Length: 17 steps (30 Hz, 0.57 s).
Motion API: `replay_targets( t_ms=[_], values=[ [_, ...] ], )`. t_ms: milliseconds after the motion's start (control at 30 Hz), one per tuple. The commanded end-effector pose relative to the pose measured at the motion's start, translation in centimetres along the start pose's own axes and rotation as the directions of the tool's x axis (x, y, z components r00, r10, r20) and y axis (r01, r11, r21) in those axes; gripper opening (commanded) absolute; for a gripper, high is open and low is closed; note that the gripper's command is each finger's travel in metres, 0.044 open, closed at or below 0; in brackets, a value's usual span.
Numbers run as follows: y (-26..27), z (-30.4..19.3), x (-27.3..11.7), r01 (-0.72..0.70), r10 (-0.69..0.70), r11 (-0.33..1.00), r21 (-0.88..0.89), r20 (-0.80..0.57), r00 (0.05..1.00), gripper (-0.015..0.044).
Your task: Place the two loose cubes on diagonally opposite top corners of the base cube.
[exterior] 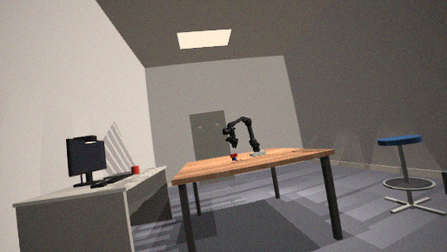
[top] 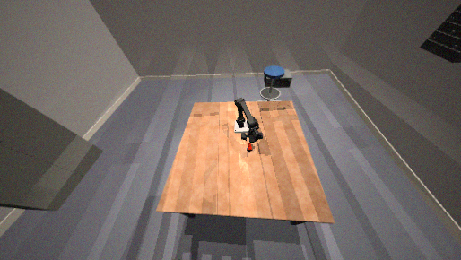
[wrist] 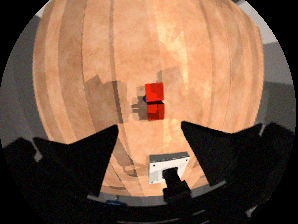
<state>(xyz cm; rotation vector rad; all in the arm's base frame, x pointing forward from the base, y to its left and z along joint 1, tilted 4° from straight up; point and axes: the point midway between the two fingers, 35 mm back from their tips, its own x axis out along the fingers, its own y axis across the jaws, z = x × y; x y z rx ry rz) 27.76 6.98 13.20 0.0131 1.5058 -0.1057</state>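
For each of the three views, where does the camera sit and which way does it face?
Top: high above the room, looking down at the table; the whole arm shows.
Exterior: low, off to the side, looking across the room at the arm and open gripper.
Wrist: on the arm, looking down past dark fingers.
All three share the red cubes.
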Motion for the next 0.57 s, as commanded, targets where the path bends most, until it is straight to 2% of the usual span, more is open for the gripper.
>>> replay_targets(
  t_ms=[0,133,533],
  values=[
    [5.1,-0.7,-0.1,-0.004,0.004,1.0,-0.018,-0.004,1.0,0.04],
    [10.1,-2.2,-0.2,-0.007,0.007,1.0,-0.018,-0.005,1.0,0.04],
    [10.3,-2.3,-0.2,-0.007,0.007,1.0,-0.018,-0.005,1.0,0.04]
  ],
)
